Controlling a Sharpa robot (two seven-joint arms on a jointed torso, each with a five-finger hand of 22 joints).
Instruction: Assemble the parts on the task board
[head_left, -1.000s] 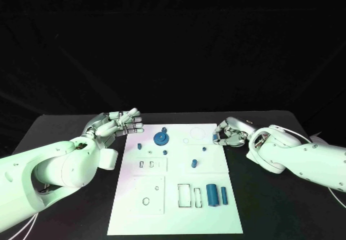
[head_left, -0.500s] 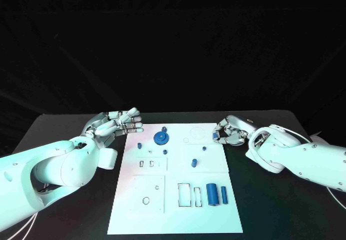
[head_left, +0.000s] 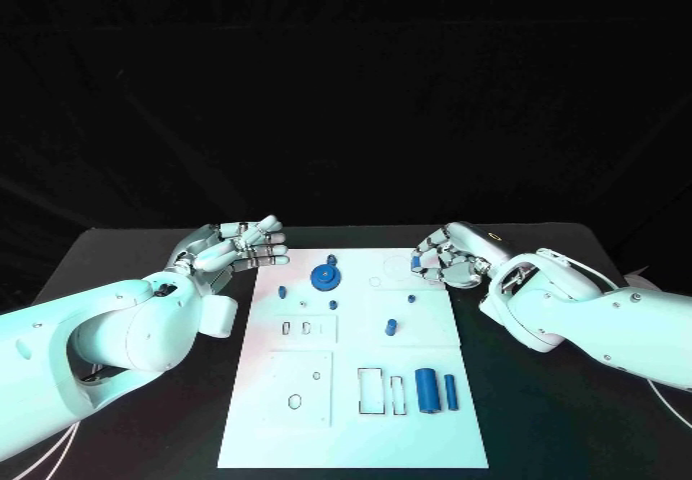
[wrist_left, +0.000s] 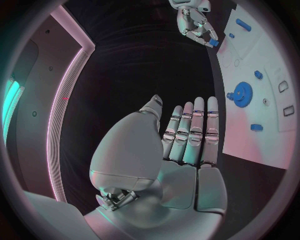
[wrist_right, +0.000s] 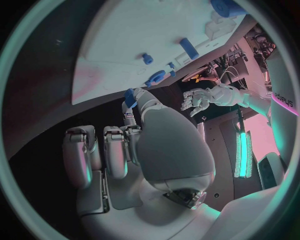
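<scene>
While the white rectangular task board (head_left: 353, 400) lies flat in the middle of the black surface (head_left: 577, 420), a small blue part (head_left: 418, 263) is pinched in the fingers (head_left: 437, 262) of the silver right hand (head_left: 450, 258), just above the board's far right corner; the same pinch is seen in the right wrist view, where the blue piece sits at the tips of the fingers. On the board, a blue toothed gear (head_left: 326, 276) stands near the far edge, left of centre, with a small blue peg (head_left: 283, 292) to its left and another small blue piece (head_left: 333, 304) just nearer than it. A short blue pin (head_left: 411, 297) and an upright blue stub (head_left: 391, 325) are found toward the right side of the board's middle. Near the close edge, a large blue cylinder (head_left: 427, 390) lies beside a thinner blue rod (head_left: 450, 391), just right of two empty rectangular outlines. The silver left hand (head_left: 238, 247) is held off the board, beyond its far left corner, over the dark surface; its fingers are extended side by side and nothing is gripped in them, as the left wrist view confirms. Both white arms enter from the sides of the head view.
</scene>
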